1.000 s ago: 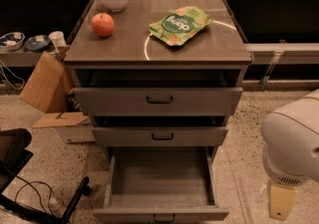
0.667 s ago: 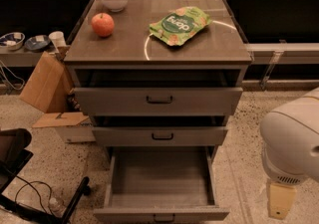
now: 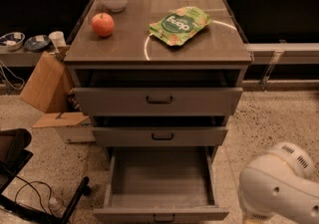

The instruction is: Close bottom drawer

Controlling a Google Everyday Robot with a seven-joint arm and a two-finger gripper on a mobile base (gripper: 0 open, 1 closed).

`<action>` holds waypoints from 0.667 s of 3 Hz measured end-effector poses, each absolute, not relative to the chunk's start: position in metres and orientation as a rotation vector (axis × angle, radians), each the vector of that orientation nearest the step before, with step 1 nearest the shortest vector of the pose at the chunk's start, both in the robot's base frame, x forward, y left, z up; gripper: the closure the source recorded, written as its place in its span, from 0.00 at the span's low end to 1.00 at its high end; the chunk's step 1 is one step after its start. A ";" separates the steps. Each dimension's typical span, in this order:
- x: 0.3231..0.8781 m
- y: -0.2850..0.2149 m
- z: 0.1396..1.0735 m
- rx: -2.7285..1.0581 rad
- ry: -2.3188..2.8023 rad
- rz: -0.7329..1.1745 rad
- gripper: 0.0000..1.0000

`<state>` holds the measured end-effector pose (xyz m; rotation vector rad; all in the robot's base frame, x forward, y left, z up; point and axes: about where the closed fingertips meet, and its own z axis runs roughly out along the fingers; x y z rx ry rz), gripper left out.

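You'll find the bottom drawer (image 3: 199, 213) standing wide open, drawn out of the cabinet (image 3: 239, 76) toward the near edge of the scene. It is grey, and its plain box interior faces up at you. The side walls run straight back under the middle drawer (image 3: 199, 136), level and square to the cabinet front. Its narrow front panel lies lowest in view, with the small dark bar handle (image 3: 163, 217) at its centre, partly cut by the picture's edge. To the drawer's near right you see the white right gripper, apart from the drawer.
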<state>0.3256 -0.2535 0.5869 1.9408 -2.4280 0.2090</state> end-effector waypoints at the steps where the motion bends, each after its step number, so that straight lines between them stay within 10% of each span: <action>1: 0.316 -0.236 0.520 2.035 -2.410 0.169 0.00; 2: 0.318 -0.209 0.460 2.102 -2.445 0.089 0.00</action>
